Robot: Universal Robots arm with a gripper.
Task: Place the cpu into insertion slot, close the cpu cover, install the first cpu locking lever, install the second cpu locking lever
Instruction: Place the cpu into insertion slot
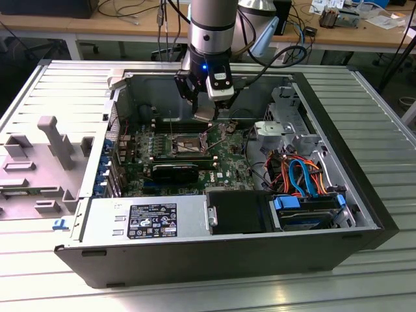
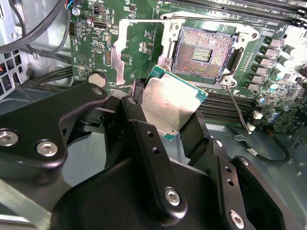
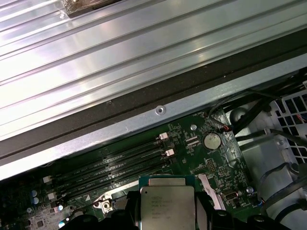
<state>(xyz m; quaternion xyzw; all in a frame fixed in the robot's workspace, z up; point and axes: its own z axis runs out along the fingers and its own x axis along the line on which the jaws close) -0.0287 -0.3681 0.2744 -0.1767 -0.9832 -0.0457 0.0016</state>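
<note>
"Where's the insertion slot [image 2: 206,45]?"

"On the motherboard [image 1: 227,159], towards the far wall of the case [image 1: 195,260]. The cpu cover [image 2: 119,52] stands open to one side of it."

"And the cpu [image 2: 170,103]?"

"Not in the slot. It's pinched in the gripper [image 2: 169,115], above the board and just beside the slot."

"What else is in there?"

"Memory sticks [image 3: 115,163] between the slot and the case wall. The power supply [image 1: 143,221] lies along the near edge, at the exterior view's left, and the drive bay [image 1: 305,211] sits in the near corner at its right. The case lies on the table [image 1: 377,97]."
</note>
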